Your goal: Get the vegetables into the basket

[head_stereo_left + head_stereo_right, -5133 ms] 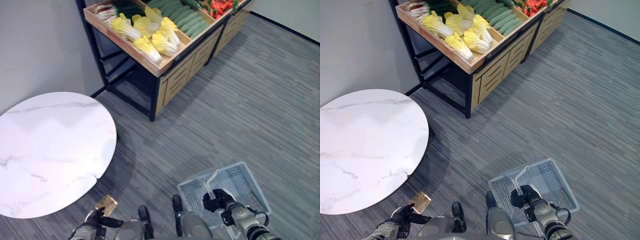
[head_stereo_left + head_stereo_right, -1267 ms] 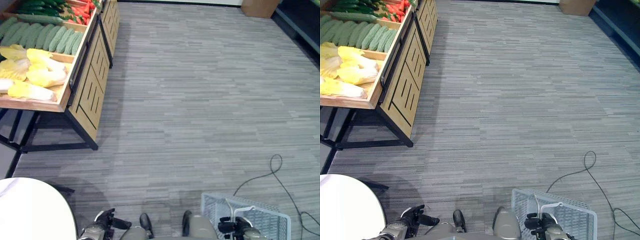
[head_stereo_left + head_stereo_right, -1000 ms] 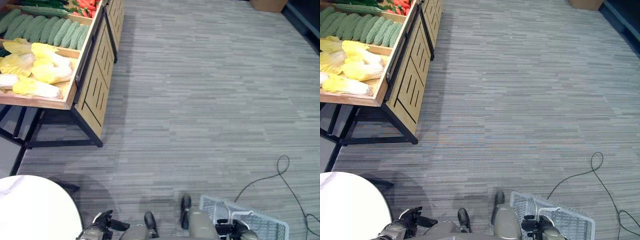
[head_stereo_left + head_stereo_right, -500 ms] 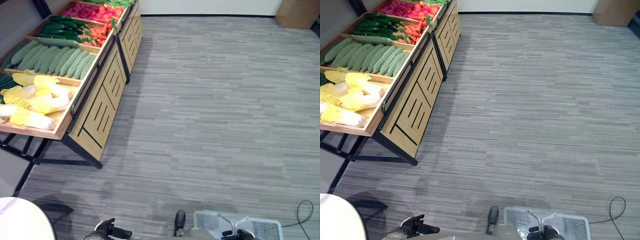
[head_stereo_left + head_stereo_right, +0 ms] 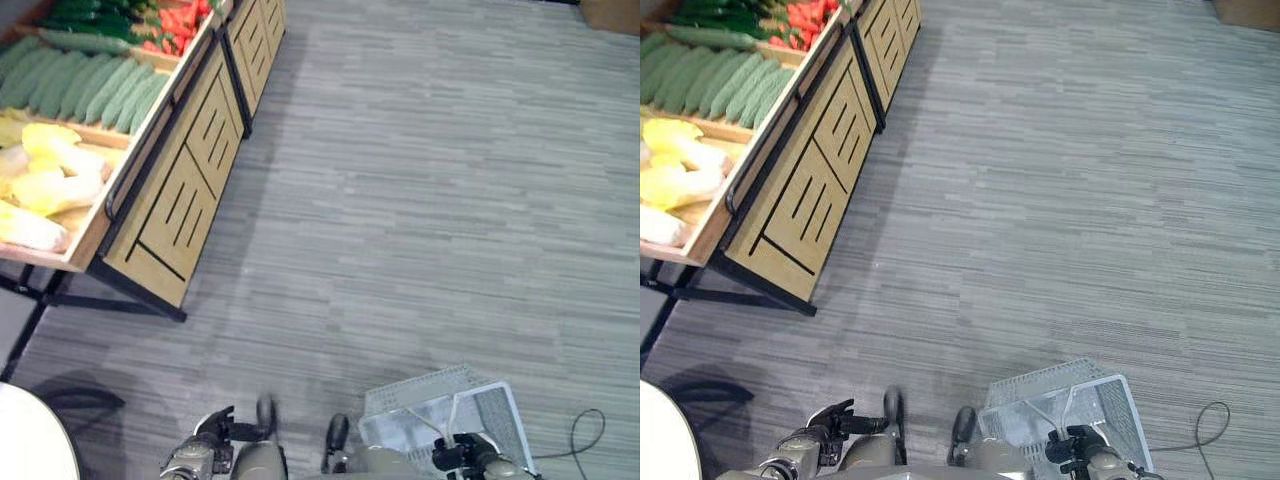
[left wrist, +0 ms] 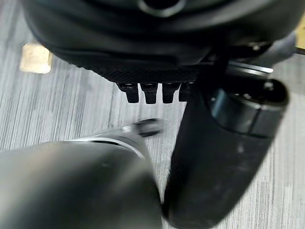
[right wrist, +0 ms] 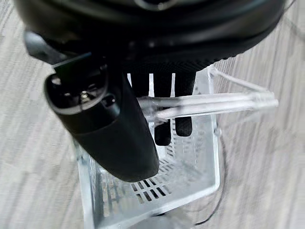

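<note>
Shifted slightly toward the upper left in view since half a second ago, the white basket (image 5: 1060, 410) hangs over the grey floor (image 5: 1070, 200) with its handle (image 7: 209, 102) clasped by the right robot hand (image 7: 143, 95), well apart from the vegetables (image 5: 45, 185) on the wooden stand (image 5: 170, 195), while the left robot hand (image 5: 830, 418) stays loosely open, holding nothing.

Pale perforated plastic basket (image 5: 1095, 400) hanging low at the right, above the grey floor, carried by its two thin handles (image 7: 209, 102), apparently nothing inside. Vegetables on the wooden stand (image 5: 175, 195) at far left, well apart from the basket: yellow-white cabbages (image 5: 45, 185) at the near end, then green ridged gourds (image 5: 95, 85), dark green cucumbers (image 5: 85, 20) and red peppers (image 5: 180, 20) farther along.
</note>
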{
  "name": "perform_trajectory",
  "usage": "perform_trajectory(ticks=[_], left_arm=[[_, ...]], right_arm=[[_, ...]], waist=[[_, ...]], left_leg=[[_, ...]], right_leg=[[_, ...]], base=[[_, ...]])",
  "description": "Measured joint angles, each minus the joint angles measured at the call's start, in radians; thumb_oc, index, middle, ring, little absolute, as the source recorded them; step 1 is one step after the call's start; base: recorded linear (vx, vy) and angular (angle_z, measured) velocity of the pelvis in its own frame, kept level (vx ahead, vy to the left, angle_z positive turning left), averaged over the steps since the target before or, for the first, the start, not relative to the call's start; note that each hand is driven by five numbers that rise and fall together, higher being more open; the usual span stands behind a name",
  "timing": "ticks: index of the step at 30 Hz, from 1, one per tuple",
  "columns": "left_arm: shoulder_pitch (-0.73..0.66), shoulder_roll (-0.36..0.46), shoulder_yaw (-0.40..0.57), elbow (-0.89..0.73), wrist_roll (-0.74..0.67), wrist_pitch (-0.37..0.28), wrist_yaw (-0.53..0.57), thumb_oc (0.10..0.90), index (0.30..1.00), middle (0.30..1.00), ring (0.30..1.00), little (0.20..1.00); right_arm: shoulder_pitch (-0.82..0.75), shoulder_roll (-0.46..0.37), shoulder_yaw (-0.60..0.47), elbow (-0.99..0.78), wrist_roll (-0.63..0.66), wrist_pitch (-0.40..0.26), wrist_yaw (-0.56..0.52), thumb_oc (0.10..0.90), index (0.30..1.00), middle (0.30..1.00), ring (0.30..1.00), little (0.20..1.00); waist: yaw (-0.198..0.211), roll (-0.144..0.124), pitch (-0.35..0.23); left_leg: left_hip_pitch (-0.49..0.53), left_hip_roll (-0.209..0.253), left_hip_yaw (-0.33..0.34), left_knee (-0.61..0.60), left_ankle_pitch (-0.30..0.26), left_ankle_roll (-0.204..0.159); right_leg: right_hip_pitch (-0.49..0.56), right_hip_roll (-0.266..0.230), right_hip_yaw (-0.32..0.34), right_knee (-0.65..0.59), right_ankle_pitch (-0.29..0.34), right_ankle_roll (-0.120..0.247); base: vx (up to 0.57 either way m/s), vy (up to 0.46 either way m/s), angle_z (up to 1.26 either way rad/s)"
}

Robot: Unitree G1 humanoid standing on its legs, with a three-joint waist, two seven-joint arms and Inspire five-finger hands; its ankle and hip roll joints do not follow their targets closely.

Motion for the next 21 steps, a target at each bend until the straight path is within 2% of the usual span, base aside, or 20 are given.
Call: perform_trajectory(ticks=[2, 4, 6, 9, 11, 12, 13, 15, 17, 19, 20, 21], left_arm=[[-0.005, -0.007, 0.000, 0.019, 0.001, 0.002, 0.001, 0.900, 1.000, 1.000, 1.000, 1.000], [-0.005, -0.009, -0.002, 0.021, 0.000, 0.000, 0.002, 0.900, 1.000, 1.000, 1.000, 1.000], [-0.006, -0.011, -0.010, 0.017, 0.000, 0.001, 0.002, 0.900, 1.000, 1.000, 1.000, 1.000], [-0.011, -0.004, -0.017, 0.015, 0.001, 0.002, 0.004, 0.900, 1.000, 1.000, 1.000, 1.000], [-0.013, 0.009, -0.021, 0.015, 0.002, 0.003, 0.004, 0.900, 1.000, 1.000, 1.000, 1.000], [-0.013, 0.021, -0.033, 0.016, 0.002, 0.005, 0.008, 0.900, 1.000, 1.000, 1.000, 1.000], [-0.011, 0.042, -0.036, 0.008, 0.002, 0.006, 0.012, 0.900, 1.000, 1.000, 1.000, 1.000], [0.002, 0.062, -0.037, 0.004, 0.002, 0.007, 0.015, 0.900, 1.000, 1.000, 1.000, 1.000], [0.006, 0.073, -0.038, 0.004, 0.002, 0.007, 0.020, 0.900, 1.000, 1.000, 1.000, 1.000], [0.011, 0.092, -0.040, 0.003, 0.002, 0.008, 0.023, 0.900, 1.000, 1.000, 1.000, 1.000], [0.015, 0.092, -0.044, 0.008, 0.002, 0.010, 0.024, 0.900, 1.000, 1.000, 1.000, 1.000], [0.018, 0.091, -0.051, 0.008, 0.002, 0.011, 0.024, 0.900, 1.000, 1.000, 1.000, 1.000]], right_arm=[[-0.009, 0.001, -0.001, 0.024, -0.004, 0.001, -0.002, 0.400, 0.300, 0.300, 0.300, 0.300], [-0.007, 0.007, -0.001, 0.025, -0.010, 0.010, -0.006, 0.400, 0.300, 0.300, 0.300, 0.300], [0.003, 0.008, -0.002, 0.027, -0.012, 0.021, -0.005, 0.400, 0.300, 0.300, 0.300, 0.300], [-0.003, 0.006, -0.002, 0.025, -0.012, 0.029, -0.014, 0.400, 0.300, 0.300, 0.300, 0.300], [-0.012, 0.005, -0.003, 0.011, -0.011, 0.028, -0.018, 0.400, 0.300, 0.300, 0.300, 0.300], [-0.014, 0.006, 0.000, 0.001, -0.010, 0.029, -0.019, 0.400, 0.300, 0.300, 0.300, 0.300], [-0.011, 0.007, 0.000, -0.014, -0.011, 0.027, -0.018, 0.400, 0.300, 0.300, 0.300, 0.300], [-0.016, 0.005, -0.001, -0.029, -0.010, 0.026, -0.021, 0.400, 0.300, 0.300, 0.300, 0.300], [-0.018, 0.006, 0.002, -0.031, -0.012, 0.026, -0.019, 0.400, 0.300, 0.300, 0.300, 0.300], [-0.019, 0.008, 0.001, -0.028, -0.009, 0.024, -0.012, 0.400, 0.300, 0.300, 0.300, 0.300], [-0.019, 0.008, 0.001, -0.031, -0.009, 0.015, -0.011, 0.400, 0.300, 0.300, 0.300, 0.300], [-0.020, 0.009, 0.001, -0.031, -0.008, 0.013, -0.015, 0.400, 0.300, 0.300, 0.300, 0.300]], waist=[[0.003, 0.007, 0.000], [0.008, 0.006, 0.002], [0.019, 0.006, 0.001], [0.025, 0.017, 0.005], [0.024, 0.031, 0.012], [0.029, 0.032, 0.013], [0.033, 0.028, 0.013], [0.053, 0.028, 0.023], [0.054, 0.031, 0.027], [0.051, 0.035, 0.034], [0.048, 0.037, 0.037], [0.051, 0.039, 0.038]], left_leg=[[0.037, -0.014, 0.002, 0.006, 0.007, 0.021], [0.037, -0.037, 0.010, 0.051, 0.028, 0.070], [0.051, -0.075, 0.038, 0.052, 0.004, 0.105], [0.062, -0.096, 0.083, 0.059, -0.019, 0.142], [0.089, -0.093, 0.105, 0.046, -0.027, 0.158], [0.097, -0.094, 0.118, 0.049, -0.034, 0.166], [0.114, -0.109, 0.137, 0.051, -0.062, 0.187], [0.154, -0.129, 0.172, 0.031, -0.066, 0.201], [0.173, -0.138, 0.171, 0.025, -0.079, 0.210], [0.199, -0.144, 0.157, 0.007, -0.081, 0.218], [0.206, -0.144, 0.162, 0.002, -0.079, 0.218], [0.211, -0.145, 0.164, 0.002, -0.080, 0.219]], right_leg=[[0.029, 0.000, 0.026, 0.000, -0.020, 0.013], [0.037, -0.021, 0.058, 0.007, -0.019, 0.015], [0.018, -0.062, 0.086, 0.047, -0.035, 0.042], [-0.030, -0.101, 0.143, 0.132, -0.042, 0.048], [-0.073, -0.113, 0.160, 0.236, -0.051, 0.050], [-0.110, -0.125, 0.166, 0.310, -0.078, 0.051], [-0.150, -0.163, 0.159, 0.390, -0.080, 0.065], [-0.196, -0.209, 0.134, 0.491, -0.087, 0.086], [-0.216, -0.214, 0.140, 0.526, -0.091, 0.096], [-0.251, -0.164, 0.247, 0.538, -0.096, 0.102], [-0.262, -0.149, 0.270, 0.509, -0.096, 0.102], [-0.273, -0.147, 0.264, 0.469, -0.093, 0.102]], base=[[0.37, 0.514, -0.34], [0.24, 0.443, -0.40], [0.20, 0.415, -0.39], [0.15, 0.305, -0.46], [0.10, 0.212, -0.37], [0.19, 0.350, -0.37], [0.15, 0.257, -0.43], [0.14, 0.192, -0.41], [0.13, 0.128, -0.07], [0.14, 0.098, 0.09], [0.09, 0.034, 0.04], [0.17, 0.036, 0.06]])
